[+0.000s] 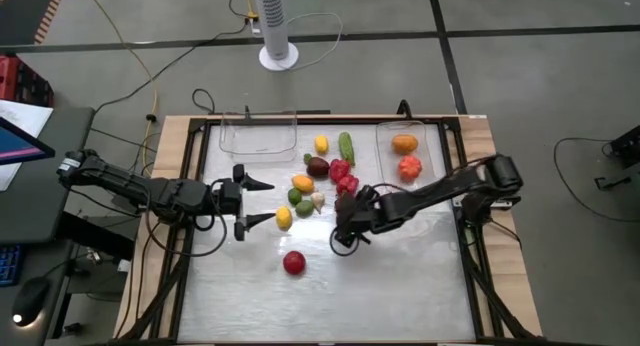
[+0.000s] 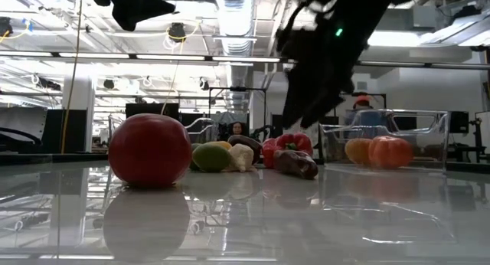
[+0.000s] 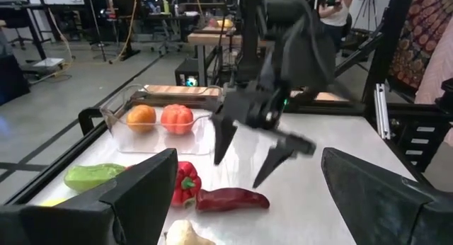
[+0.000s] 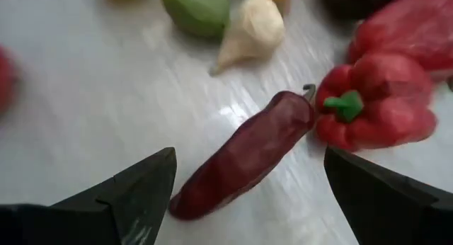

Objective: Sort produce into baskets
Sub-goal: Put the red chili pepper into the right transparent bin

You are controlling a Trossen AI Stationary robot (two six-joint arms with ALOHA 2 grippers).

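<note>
Your right gripper hangs released, fingers wide, straddling the dark red chili lying free on the table beside the red bell pepper; descend skewed and a fingertip could roll the chili away.

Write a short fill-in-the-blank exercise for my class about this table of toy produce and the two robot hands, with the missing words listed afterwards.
1. The open right hand hovers over a dark red ____.
2. The right-side clear basket holds an orange fruit and a red-orange ____.
3. The left-side clear basket holds ____ pieces of produce.
4. The round red fruit lies apart from the pile, and the open left hand holds ____.

Missing words: chili pepper; tomato; no; nothing
</note>
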